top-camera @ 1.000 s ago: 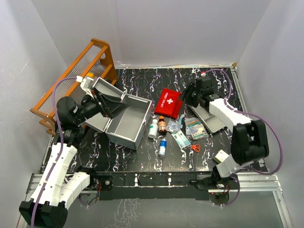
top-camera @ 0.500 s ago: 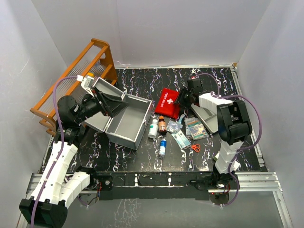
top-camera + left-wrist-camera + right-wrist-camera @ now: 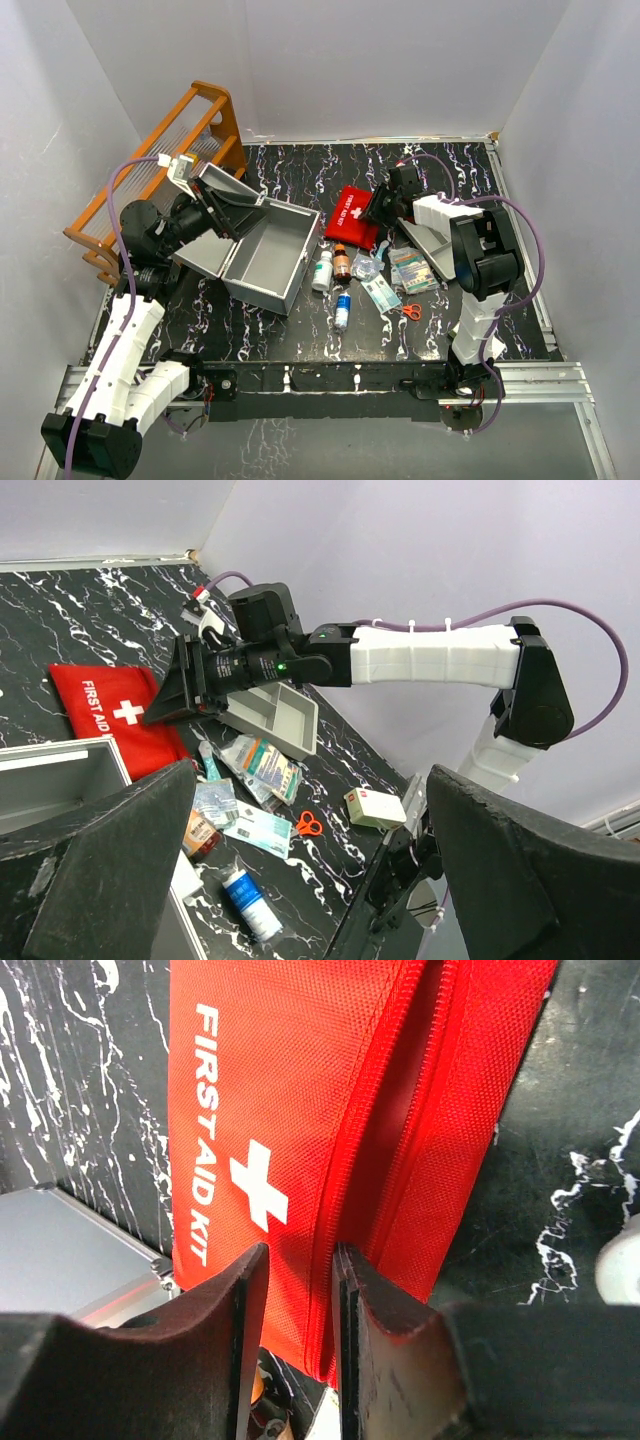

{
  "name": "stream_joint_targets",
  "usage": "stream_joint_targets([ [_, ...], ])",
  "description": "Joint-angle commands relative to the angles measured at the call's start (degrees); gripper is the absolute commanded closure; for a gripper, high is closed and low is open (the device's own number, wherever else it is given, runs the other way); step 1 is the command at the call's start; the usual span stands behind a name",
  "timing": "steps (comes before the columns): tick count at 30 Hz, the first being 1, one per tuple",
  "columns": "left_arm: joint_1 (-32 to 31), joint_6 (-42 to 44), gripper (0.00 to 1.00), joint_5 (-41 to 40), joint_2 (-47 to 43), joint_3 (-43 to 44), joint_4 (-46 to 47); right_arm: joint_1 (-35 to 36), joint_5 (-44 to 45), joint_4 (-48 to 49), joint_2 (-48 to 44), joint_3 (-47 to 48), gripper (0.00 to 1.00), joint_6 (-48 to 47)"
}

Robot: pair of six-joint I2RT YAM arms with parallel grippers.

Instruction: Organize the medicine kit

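White-walled cell, black marbled tabletop. The large light-grey hard-shell medicine kit sits left of centre, hinged lid up and tilted back, and its interior looks bare.

Left end effector: fingers wide apart with nothing between them. In the top view it hovers above the open kit, not touching the lid.

Right end effector: pads drawn close around the zip-side edge of the flat red fabric pouch. Can't tell whether they are biting or just straddling it.

Likely step: grab the pouch and put it in the kit. To do it well:
- Get a full fold of fabric plus the zip seam between the pads. A thin edge would probably slip.
- Lift straight up first. The brown bottle and white bottle stand just beside the pouch's near edge.
- Expect the soft pouch to sag, so clear the kit's wall before lowering.
- Left arm should keep clear of the lid.

Legible: "FIRST AID KIT" in white on the pouch, next to a white cross. Bottle labels and the sachets are too small to read.
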Motion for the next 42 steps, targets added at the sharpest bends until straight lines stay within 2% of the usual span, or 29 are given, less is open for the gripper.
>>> stream_joint_targets([
  [1, -0.3, 0.4, 0.01, -0.1, -0.4, 0.6, 1.6, 0.1, -2.5, 4.8, 0.9, 1.5, 0.72, 1.8],
  [6, -0.3, 0.9, 0.01, -0.3, -0.9, 0.3, 0.5, 0.1, -1.8, 5.8, -0.1, 1.2, 0.86, 2.5],
  [14, -0.3, 3.1, 0.01, -1.1, -1.2, 1.2, -2.9, 0.1, 1.4, 5.7, -3.8, 0.5, 0.99, 0.5],
  [22, -0.3, 3.3, 0.01, -1.5, -0.7, 1.3, -3.3, 0.1, 3.9, 5.3, -6.6, 0.7, 1.00, -2.8],
  [27, -0.2, 2.9, 0.01, -1.3, 0.2, 1.6, -4.0, 0.2, 6.3, 2.3, -10.8, 1.8, 1.00, -9.3],
  [35, -1.2, 0.5, 0.01, 1.5, 5.3, 2.5, -2.6, 0.5, 6.4, -5.7, -26.2, -3.1, 1.00, -21.9],
  [42, -7.5, 1.6, 0.02, -1.6, 14.3, 6.0, -2.8, 0.9, 1.7, -11.2, -39.3, -12.8, 1.00, -22.1],
])
